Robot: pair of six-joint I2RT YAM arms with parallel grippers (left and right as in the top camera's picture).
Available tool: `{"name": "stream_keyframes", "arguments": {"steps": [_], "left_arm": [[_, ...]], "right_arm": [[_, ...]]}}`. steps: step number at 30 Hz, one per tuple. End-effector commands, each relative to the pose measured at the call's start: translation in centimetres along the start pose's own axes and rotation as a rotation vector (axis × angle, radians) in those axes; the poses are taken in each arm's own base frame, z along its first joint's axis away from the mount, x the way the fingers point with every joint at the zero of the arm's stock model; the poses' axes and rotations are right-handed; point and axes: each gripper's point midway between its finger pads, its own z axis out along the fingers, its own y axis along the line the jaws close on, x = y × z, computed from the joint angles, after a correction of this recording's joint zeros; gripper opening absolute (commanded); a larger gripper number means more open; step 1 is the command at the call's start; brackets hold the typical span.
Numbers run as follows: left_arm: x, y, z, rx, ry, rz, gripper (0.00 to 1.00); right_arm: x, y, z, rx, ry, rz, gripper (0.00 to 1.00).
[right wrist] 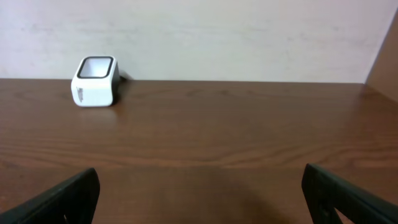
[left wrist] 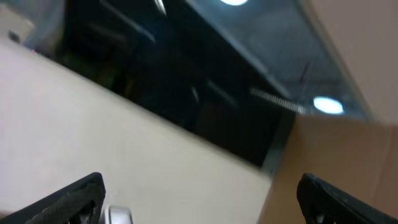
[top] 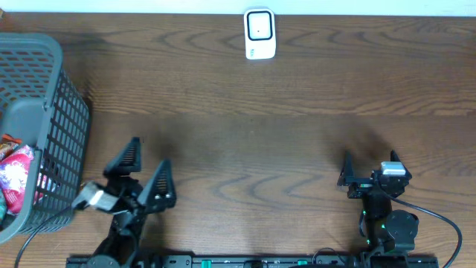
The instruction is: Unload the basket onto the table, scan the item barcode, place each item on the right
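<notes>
The left gripper [top: 147,177] and right gripper [top: 368,175] were spread, empty; reaching the packet [top: 16,173], the left could snag the basket [top: 71,119] wall.

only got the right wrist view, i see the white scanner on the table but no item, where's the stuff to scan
observer: in a grey basket at the table's left edge, seen only from overhead.
operator: what's in it
observer: a red and pink packet, partly hidden by the basket wall.
operator: is the left pincer on it
observer: no, the left pincer is open and empty, next to the basket, not in it.
</notes>
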Motion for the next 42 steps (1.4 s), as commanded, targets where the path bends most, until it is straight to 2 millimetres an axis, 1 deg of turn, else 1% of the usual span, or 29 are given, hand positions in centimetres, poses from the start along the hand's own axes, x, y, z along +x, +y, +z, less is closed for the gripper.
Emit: {"name": "stream_keyframes", "arguments": {"steps": [1,3,4,5,9,10,12,14,15,16,17,18,19,20,22,23,24,25,28,29,30,33,35,37,39,42], "left_arm": [[-7.2,-0.9,0.6,-0.102,-0.23,0.048,0.98],[-9.1,-2.0,1.5,-0.134,-0.224,0.189,0.98],[-10.5,-2.6,2.7,-0.177,-0.188,0.305,0.98],[-11.6,-2.5,3.4,-0.227,-0.18,0.343,0.98],[-19.5,0.1,5.8,-0.612,-0.281,0.369,0.98],[-21.1,0.2,6.7,-0.67,-0.28,0.409,0.98],[-23.9,0.7,9.3,-0.797,-0.233,0.54,0.98],[-26.1,2.7,11.9,-0.989,-0.142,0.648,0.97],[-26.8,3.8,12.8,-1.064,-0.089,0.684,0.98],[-27.3,5.0,13.4,-1.14,-0.026,0.715,0.98],[-27.7,6.8,13.8,-1.236,0.065,0.742,0.98],[-27.9,8.3,13.8,-1.302,0.128,0.748,0.98],[-28.1,9.8,13.4,-1.37,0.18,0.736,0.98],[-28.2,11.8,12.5,-1.459,0.232,0.708,0.98],[-28.0,15.1,10.2,-1.6,0.29,0.621,0.97],[-27.5,16.7,8.9,-1.647,0.292,0.539,0.98],[-26.8,18.4,7.8,-1.677,0.289,0.44,0.98],[-26.1,19.6,7.1,-1.685,0.302,0.371,0.98],[-24.8,22.9,5.5,-1.705,0.378,0.268,0.98],[-24.5,23.5,5.0,-1.719,0.398,0.252,0.98],[-24.0,24.0,4.0,-1.754,0.431,0.237,0.98],[-23.6,25.7,0.3,-1.866,0.519,0.2,0.98],[-22.8,27.0,-2.2,-1.927,0.581,0.133,0.98],[-21.0,28.1,-4.5,-1.961,0.678,0.026,0.98],[-18.8,29.3,-6.1,-1.958,0.803,-0.064,0.98],[-16.4,30.6,-8.4,-1.99,0.957,-0.133,0.98]], "right_arm": [[0.1,0.0,0.0,-0.002,0.001,0.012,0.99],[0.1,0.0,0.0,-0.002,0.001,0.012,0.99],[0.1,0.0,0.0,-0.002,0.001,0.012,0.99],[0.1,0.0,0.0,-0.002,0.001,0.012,0.99],[0.1,0.0,0.0,-0.002,0.001,0.012,0.99],[0.1,0.0,0.0,-0.002,0.001,0.012,0.99],[0.1,0.0,0.0,-0.002,0.001,0.012,0.99],[0.1,0.0,0.0,-0.002,0.001,0.012,0.99],[0.1,0.0,0.0,-0.002,0.001,0.012,0.99],[0.1,0.0,0.0,-0.002,0.001,0.012,0.99],[0.1,0.0,0.0,-0.002,0.001,0.012,0.99],[0.1,0.0,0.0,-0.002,0.001,0.012,0.99],[0.1,0.0,0.0,-0.002,0.001,0.012,0.99],[0.1,0.0,0.0,-0.002,0.001,0.012,0.99],[0.1,0.0,0.0,-0.002,0.001,0.012,0.99],[0.1,0.0,0.0,-0.002,0.001,0.012,0.99],[0.1,0.0,0.0,-0.002,0.001,0.012,0.99],[0.1,0.0,0.0,-0.002,0.001,0.012,0.99],[0.1,0.0,0.0,-0.002,0.001,0.012,0.99],[0.1,0.0,0.0,-0.002,0.001,0.012,0.99],[0.1,0.0,0.0,-0.002,0.001,0.012,0.99],[0.1,0.0,0.0,-0.002,0.001,0.012,0.99],[0.1,0.0,0.0,-0.002,0.001,0.012,0.99],[0.1,0.0,0.0,-0.002,0.001,0.012,0.99],[0.1,0.0,0.0,-0.002,0.001,0.012,0.99],[0.1,0.0,0.0,-0.002,0.001,0.012,0.99]]}}
